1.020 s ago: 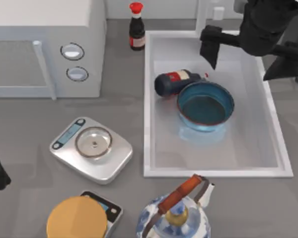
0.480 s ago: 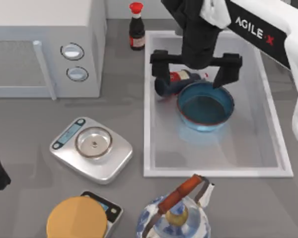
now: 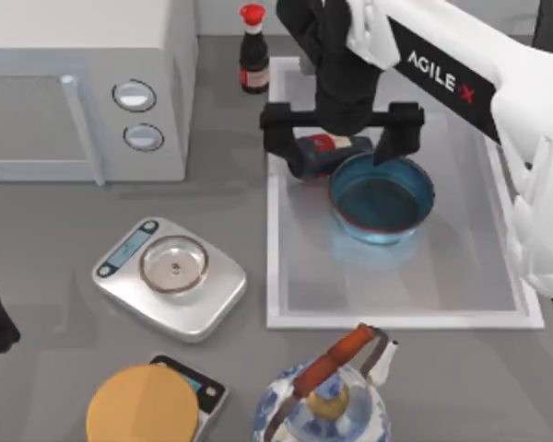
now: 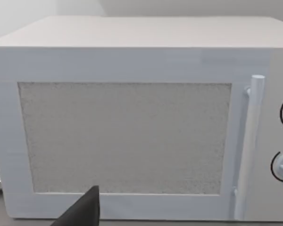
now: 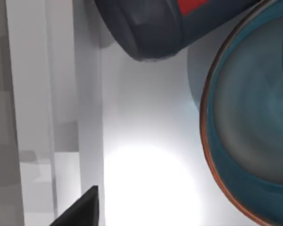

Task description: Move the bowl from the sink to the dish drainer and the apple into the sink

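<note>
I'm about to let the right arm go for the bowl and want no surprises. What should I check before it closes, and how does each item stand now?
1. Bowl sits in the sink, upright: ok.
2. Right gripper open wide enough: ok, its fingers are spread far apart.
3. Gripper lined up on the bowl's rim: not ok. One finger is over the far rim; the other is over the sink's left wall, so the jaws also span the dark bottle.
4. Bottle clear of the bowl: not ok, it lies right against it.
5. Bowl empty: ok.
6. Left gripper out of the way, facing the microwave: ok.
</note>
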`<move>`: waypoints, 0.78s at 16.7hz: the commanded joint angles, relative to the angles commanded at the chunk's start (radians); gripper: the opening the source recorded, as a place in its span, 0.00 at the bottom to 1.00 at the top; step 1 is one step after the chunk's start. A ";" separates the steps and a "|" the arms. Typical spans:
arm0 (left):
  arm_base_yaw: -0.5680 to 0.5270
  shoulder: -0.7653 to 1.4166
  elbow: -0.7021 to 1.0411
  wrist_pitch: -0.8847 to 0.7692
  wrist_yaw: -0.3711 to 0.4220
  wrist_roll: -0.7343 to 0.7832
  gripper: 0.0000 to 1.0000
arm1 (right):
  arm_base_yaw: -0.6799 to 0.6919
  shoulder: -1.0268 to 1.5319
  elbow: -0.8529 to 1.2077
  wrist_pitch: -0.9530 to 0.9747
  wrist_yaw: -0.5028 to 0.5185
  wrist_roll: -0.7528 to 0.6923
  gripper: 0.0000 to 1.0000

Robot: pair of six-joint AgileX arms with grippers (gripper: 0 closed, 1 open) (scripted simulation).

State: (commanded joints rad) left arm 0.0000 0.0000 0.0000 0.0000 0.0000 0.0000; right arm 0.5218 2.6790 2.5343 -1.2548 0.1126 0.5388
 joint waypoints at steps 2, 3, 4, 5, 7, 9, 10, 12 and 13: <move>0.000 0.000 0.000 0.000 0.000 0.000 1.00 | 0.000 0.000 0.000 0.000 0.000 0.000 1.00; 0.000 0.000 0.000 0.000 0.000 0.000 1.00 | 0.000 0.000 0.000 0.000 0.000 0.000 1.00; 0.000 0.000 0.000 0.000 0.000 0.000 1.00 | -0.006 -0.002 -0.003 0.000 -0.001 0.001 1.00; 0.000 0.000 0.000 0.000 0.000 0.000 1.00 | -0.005 0.001 -0.003 0.003 -0.001 0.000 1.00; 0.000 0.000 0.000 0.000 0.000 0.000 1.00 | -0.003 0.031 -0.003 0.034 -0.001 -0.002 1.00; 0.000 0.000 0.000 0.000 0.000 0.000 1.00 | -0.004 0.078 -0.007 0.085 -0.001 -0.004 1.00; 0.000 0.000 0.000 0.000 0.000 0.000 1.00 | -0.005 0.103 -0.010 0.113 0.000 -0.005 1.00; 0.000 0.000 0.000 0.000 0.000 0.000 1.00 | -0.009 0.149 -0.018 0.166 -0.001 -0.010 1.00; 0.000 0.000 0.000 0.000 0.000 0.000 1.00 | -0.012 0.166 -0.023 0.188 -0.001 -0.013 1.00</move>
State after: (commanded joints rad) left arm 0.0000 0.0000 0.0000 0.0000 0.0000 0.0000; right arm 0.5098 2.8449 2.5116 -1.0664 0.1117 0.5257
